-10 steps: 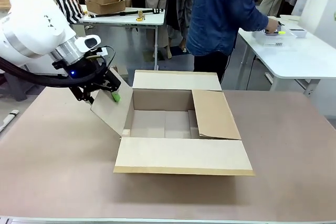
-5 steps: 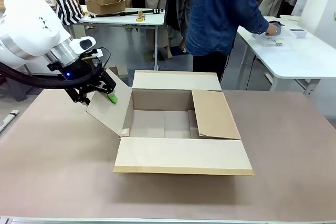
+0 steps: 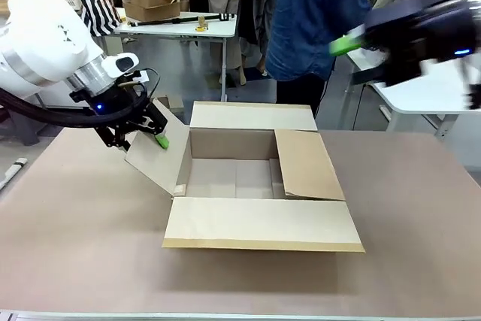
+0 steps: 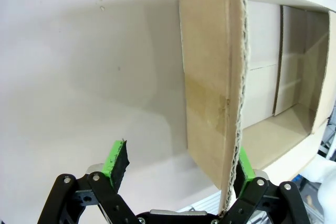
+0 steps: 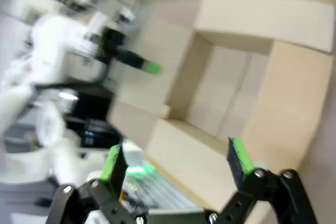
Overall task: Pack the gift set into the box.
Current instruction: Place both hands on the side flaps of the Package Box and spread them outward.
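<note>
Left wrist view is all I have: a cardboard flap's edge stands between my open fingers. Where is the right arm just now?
Observer: The right gripper is high at the far right of the front view, well above the box, and it is blurred.
Operator: Is it holding anything?
Observer: No. In the right wrist view its fingers are spread, with nothing between them.
Operator: Is the box's opening free on the other sides?
Observer: Not fully. The right flap is folded in over part of the opening.
</note>
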Controlling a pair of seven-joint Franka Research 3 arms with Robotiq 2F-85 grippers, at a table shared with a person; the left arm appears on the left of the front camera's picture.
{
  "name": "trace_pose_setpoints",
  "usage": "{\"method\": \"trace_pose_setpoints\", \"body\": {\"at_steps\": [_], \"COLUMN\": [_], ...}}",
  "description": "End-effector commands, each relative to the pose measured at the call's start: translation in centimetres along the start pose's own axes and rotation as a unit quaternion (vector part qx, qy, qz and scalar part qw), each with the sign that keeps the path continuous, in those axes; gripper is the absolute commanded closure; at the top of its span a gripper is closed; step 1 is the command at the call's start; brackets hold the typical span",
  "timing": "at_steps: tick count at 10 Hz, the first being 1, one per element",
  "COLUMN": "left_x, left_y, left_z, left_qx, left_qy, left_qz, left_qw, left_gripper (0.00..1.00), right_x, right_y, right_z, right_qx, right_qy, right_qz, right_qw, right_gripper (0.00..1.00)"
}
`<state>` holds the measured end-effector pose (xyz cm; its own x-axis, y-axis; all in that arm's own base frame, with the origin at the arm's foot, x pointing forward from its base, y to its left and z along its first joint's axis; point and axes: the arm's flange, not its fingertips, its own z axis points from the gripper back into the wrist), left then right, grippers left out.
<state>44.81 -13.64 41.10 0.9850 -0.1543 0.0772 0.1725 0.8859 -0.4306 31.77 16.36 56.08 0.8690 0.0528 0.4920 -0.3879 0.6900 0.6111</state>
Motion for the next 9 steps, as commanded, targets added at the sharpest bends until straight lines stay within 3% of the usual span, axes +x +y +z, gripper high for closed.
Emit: {"method": "trace_pose_setpoints", "body": {"at_steps": [1,2,3,4,5,6,9], "left_x": [-0.1,-0.1,-0.1,-0.1,-0.1,-0.1,-0.1], "left_y": [-0.1,-0.1,-0.1,-0.1,-0.1,-0.1,-0.1], "left_z": [-0.3,-0.3,-0.3,-0.3,-0.3,-0.3,-0.3], "left_qx": [0.001,0.001,0.001,0.001,0.001,0.001,0.001], "left_qy": [0.003,0.003,0.003,0.003,0.003,0.003,0.003], "left_qz": [-0.002,-0.002,-0.002,-0.002,-0.002,-0.002,-0.002], "left_qw": [1.0,1.0,1.0,1.0,1.0,1.0,1.0], "left_gripper": [0.0,0.0,0.0,0.0,0.0,0.0,0.0], "right_x": [-0.5,0.0,0.0,-0.2,1.0,2.2,2.3], "right_y": [-2.2,0.0,0.0,-0.6,0.0,0.1,1.7], "right_z": [2.4,0.0,0.0,-1.3,-2.5,-5.6,-13.0], "right_qx": [-0.045,0.0,0.0,-0.041,-0.15,-0.202,-0.248], "right_qy": [0.04,0.0,0.0,0.028,0.022,0.041,0.117], "right_qz": [-0.03,0.0,0.0,0.012,-0.04,-0.05,-0.005], "right_qw": [0.998,1.0,1.0,0.999,0.988,0.977,0.962], "right_gripper": [0.0,0.0,0.0,0.0,0.0,0.0,0.0]}}
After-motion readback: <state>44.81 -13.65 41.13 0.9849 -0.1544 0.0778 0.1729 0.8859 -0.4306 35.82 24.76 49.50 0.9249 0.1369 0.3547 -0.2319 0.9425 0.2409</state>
